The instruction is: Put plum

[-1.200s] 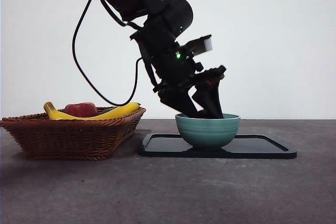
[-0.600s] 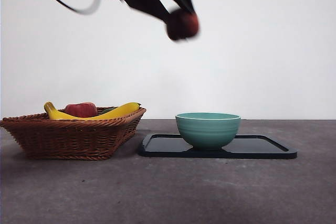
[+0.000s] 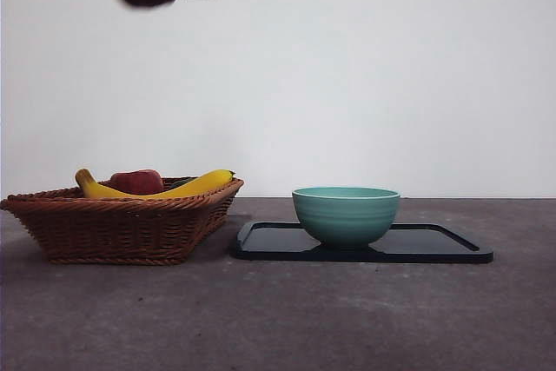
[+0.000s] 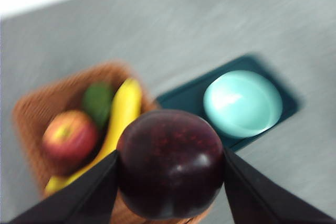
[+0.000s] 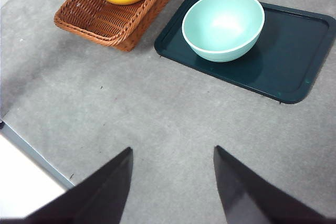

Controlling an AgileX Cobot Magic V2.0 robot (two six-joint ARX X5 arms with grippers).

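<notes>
Left gripper (image 4: 170, 182) was clamped on the plum (image 4: 170, 163) — jaws pressing it from both sides. Half a second before, the plum hung above the bowl (image 3: 346, 214); by this moment it had swung up and across to about 11 o'clock in the front view, high over the basket (image 3: 122, 223). A second before that the gripper was down inside the bowl, so the plum looked lifted out and headed for the basket, which already held a banana (image 4: 122, 109), red apple (image 4: 70, 136) and something green (image 4: 97, 102). Right gripper (image 5: 173, 182) waited — jaws apart, holding nothing, above bare table near the tray (image 5: 283, 61)
</notes>
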